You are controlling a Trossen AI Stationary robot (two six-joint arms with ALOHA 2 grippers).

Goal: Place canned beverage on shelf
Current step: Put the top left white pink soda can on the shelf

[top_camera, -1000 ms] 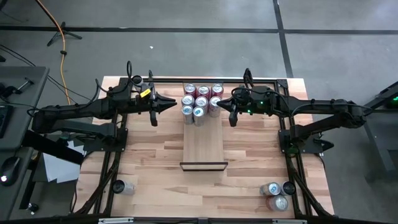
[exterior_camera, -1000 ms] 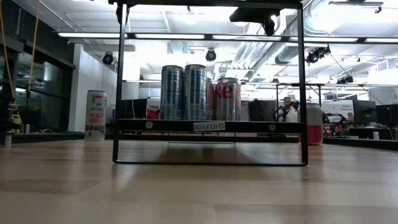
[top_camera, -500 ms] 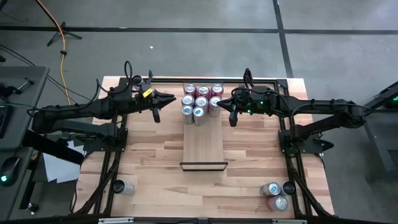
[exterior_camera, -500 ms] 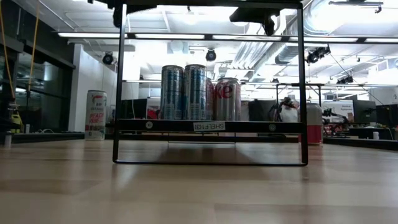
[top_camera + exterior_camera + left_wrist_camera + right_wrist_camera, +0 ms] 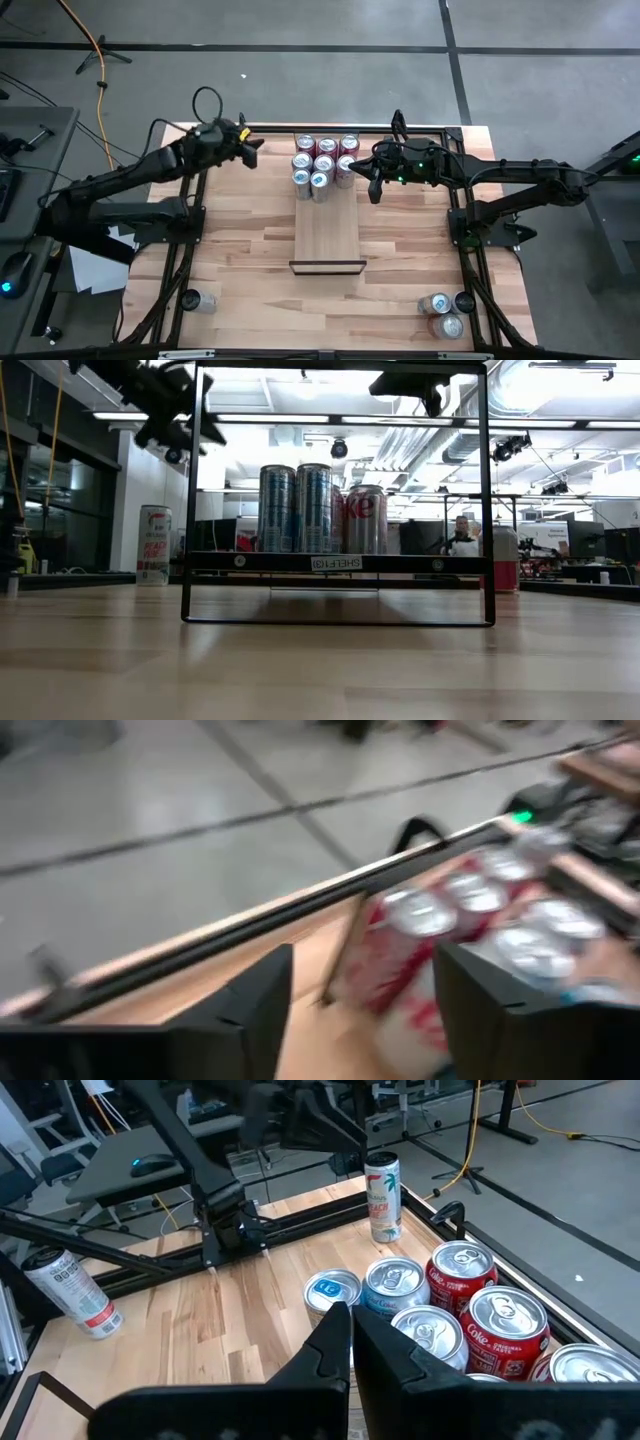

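The shelf (image 5: 327, 232) is a long, narrow panel of smooth pale wood with a dark strip along its near short end, raised above the striped butcher-block table (image 5: 240, 250) inside a thin black metal frame (image 5: 487, 500). Eight shiny aluminium cans (image 5: 324, 162), round-topped cylinders in red and silvery blue, stand upright in a tight cluster at the shelf's twelve o'clock end, touching one another. The left gripper (image 5: 252, 150) hangs above the table at about nine o'clock from the cans, apart from them; its two dark, blocky fingers (image 5: 262, 1000) are spread with bare space between them and grasp nothing. That arm reaches in from the left edge, raised and angled toward the table's far rail. The right gripper (image 5: 372, 180) sits at three o'clock from the cans, just beside them, its fingers (image 5: 328, 1342) pressed together and empty; its arm stretches level across from the right. More cans (image 5: 445, 312) stand at the near right corner, one (image 5: 197, 300) at the near left.
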